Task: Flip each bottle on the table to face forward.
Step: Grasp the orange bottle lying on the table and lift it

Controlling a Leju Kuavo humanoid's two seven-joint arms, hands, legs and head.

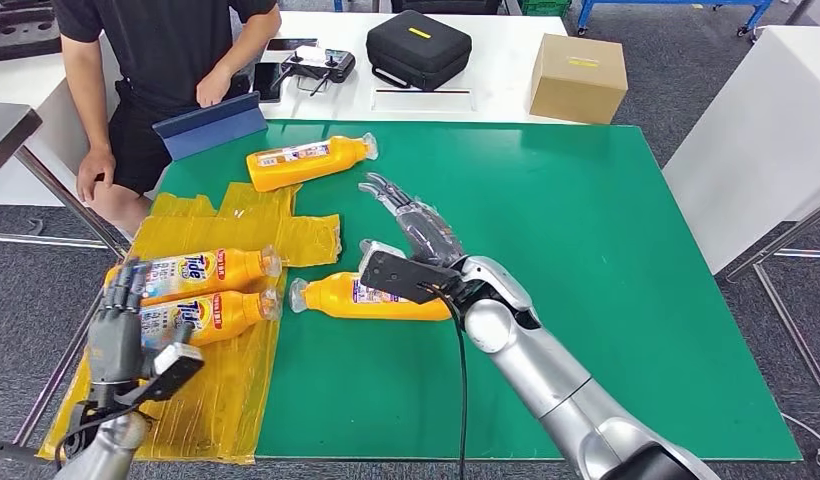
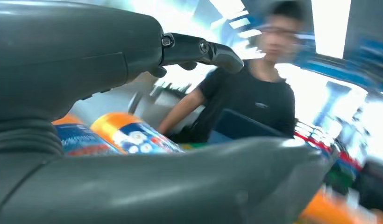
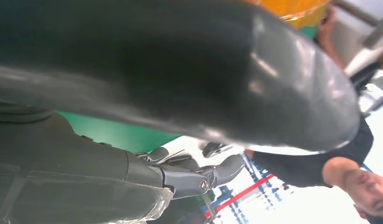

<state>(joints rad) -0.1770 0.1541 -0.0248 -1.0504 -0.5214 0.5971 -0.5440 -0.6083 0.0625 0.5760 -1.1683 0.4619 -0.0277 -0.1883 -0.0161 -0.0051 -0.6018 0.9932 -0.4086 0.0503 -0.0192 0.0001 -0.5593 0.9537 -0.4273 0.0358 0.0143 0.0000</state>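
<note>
Right hand first: its fingers are stretched out and spread, nothing gripped, hovering over the green mat just past the near bottle. The wrist and its camera block sit right over that bottle's far end, so whether the palm is touching it can't be told. Left hand: held upright at the table's near left corner, fingers loosely extended, nothing held in it. It's moving quickly beside the two bottles on the yellow sheet, apparently not touching either.

So, progress, judged from the labels:

- Top Tide bottle on the sheet: front label up, logo readable. Counted as done.
- Lower Tide bottle right next to it: same, front showing. Done.
- Near bottle on the mat: lying on its side, cap towards the sheet, just a small patch of label visible under the wrist. Looks like the one being worked on, not sorted yet.
- Far bottle near the mat's far edge: a white fine-print label is facing up, which reads like the back. Probably yet to be flipped.

Roughly halfway then, two of four.

A person is sitting at the far left corner, one hand on a blue folder, well apart from the bottles.
</note>
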